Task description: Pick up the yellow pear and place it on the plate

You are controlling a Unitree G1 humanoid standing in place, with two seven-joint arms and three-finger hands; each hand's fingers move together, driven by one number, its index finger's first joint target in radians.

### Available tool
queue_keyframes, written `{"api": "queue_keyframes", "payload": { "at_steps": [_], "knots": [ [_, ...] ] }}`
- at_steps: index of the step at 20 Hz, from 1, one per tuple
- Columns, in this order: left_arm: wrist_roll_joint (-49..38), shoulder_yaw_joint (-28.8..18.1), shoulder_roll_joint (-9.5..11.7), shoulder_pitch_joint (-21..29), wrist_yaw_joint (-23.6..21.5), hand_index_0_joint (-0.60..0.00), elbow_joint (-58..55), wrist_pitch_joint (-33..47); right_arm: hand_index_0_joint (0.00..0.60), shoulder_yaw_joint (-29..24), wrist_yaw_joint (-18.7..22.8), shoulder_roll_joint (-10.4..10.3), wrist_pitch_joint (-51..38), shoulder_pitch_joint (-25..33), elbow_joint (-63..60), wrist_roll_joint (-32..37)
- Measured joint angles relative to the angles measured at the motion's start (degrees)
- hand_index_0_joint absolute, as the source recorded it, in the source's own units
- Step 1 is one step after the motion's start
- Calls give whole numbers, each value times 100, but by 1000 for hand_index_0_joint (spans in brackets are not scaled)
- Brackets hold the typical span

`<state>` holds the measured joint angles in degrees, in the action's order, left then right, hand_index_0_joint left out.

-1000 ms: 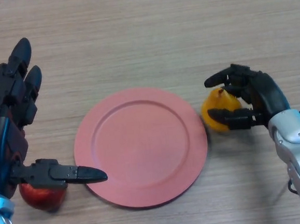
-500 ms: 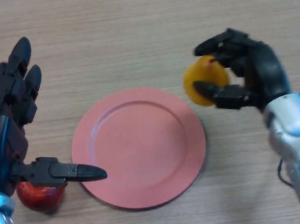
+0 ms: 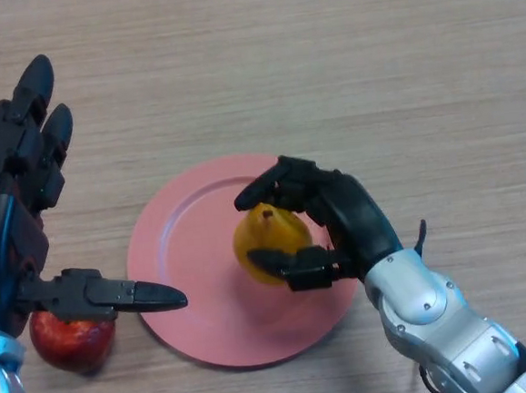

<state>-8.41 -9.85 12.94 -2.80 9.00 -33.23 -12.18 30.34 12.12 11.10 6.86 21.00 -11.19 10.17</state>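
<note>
- Worktop: pale wood grain, carrying everything in view.
- Plate: round and pink, lying flat directly beneath the right hand's fingers; its bare area extends away from them toward the left hand.
- Left hand: fingers straight and spread, holding nothing, thumb pointing across the near edge of the plate; it lies well apart from the pear and is the nearer hand.
- Right hand: fingers curled over the far side of the pear, thumb pressed against its near side, so the fruit is pinched between them; this hand is the farther one and already carries the load.
- Pear: yellow, enclosed between the fingers and thumb, over the right half of the plate. Its stem end faces up toward the camera, so its long axis looks roughly upright. Whether its base touches the plate cannot be told.
- Apple: red, on the worktop under the left hand's thumb, just beside the plate's rim.
- Judgement: the plate lies straight below the pear, so lowering and then spreading the fingers would likely complete the placement.
</note>
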Motion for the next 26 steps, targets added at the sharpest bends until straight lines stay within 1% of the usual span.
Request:
{"api": "queue_keyframes", "payload": {
  "at_steps": [1, 3, 4, 5, 7, 8, 9, 10, 12, 14, 17, 19, 21, 22, 23, 26],
  "knots": [
    [0, 0, 0, 1, 0, 0, 2, 0, 600, 9, 21, 17, -1, 2, -22, 109],
    [-1, -1, 1, 1, 0, 0, 22, 0, 600, 7, 52, 20, 137, -3, 69, 684],
    [-1, -1, 1, 0, 0, 0, 39, 0, 600, 5, 22, 17, 484, -3, 199, 939],
    [-1, -1, 1, -1, 0, 0, 53, 0, 600, 5, -36, 17, 670, -3, 229, 1016],
    [-1, -1, 1, -1, 0, 0, 109, 0, 401, 6, -63, 18, 909, -2, 243, 1124],
    [-2, -1, 1, -1, 0, 0, 110, 0, 250, -2, -64, 18, 937, -2, 302, 1124],
    [-1, -1, 1, -1, 0, 0, 111, 0, 149, -10, -66, 18, 944, 3, 343, 1125],
    [-1, -1, 1, -2, 0, 0, 114, 0, 0, -32, -77, 18, 988, 3, 467, 1180],
    [-1, -1, 2, -6, 0, 0, 133, 1, 0, -63, -171, 18, 1011, 33, 654, 1213],
    [0, -3, 2, -17, 0, 0, 133, 1, 0, -79, -171, 18, 1013, 30, 795, 1212],
    [2, -17, 3, -40, 0, 0, 133, 38, 0, -326, -212, 18, 1140, -43, 1328, 1154],
    [4, -18, 3, -42, 0, 0, 131, 52, 0, -673, -375, 15, 1280, -141, 1910, 1062],
    [7, -28, 3, -57, 2, 0, 128, 53, 0, -1116, -735, 8, 1549, -393, 2561, 1061],
    [7, -39, 2, -74, 3, 0, 125, 53, 0, -1355, -859, 8, 1690, -559, 2872, 1067],
    [7, -39, 2, -77, 22, 0, 120, 53, 0, -1544, -896, 6, 1758, -732, 3165, 1074],
    [4, -44, 2, -66, 51, 0, 110, 52, 0, -2427, -1230, -26, 1846, -1158, 3955, 1066]
  ]
}}
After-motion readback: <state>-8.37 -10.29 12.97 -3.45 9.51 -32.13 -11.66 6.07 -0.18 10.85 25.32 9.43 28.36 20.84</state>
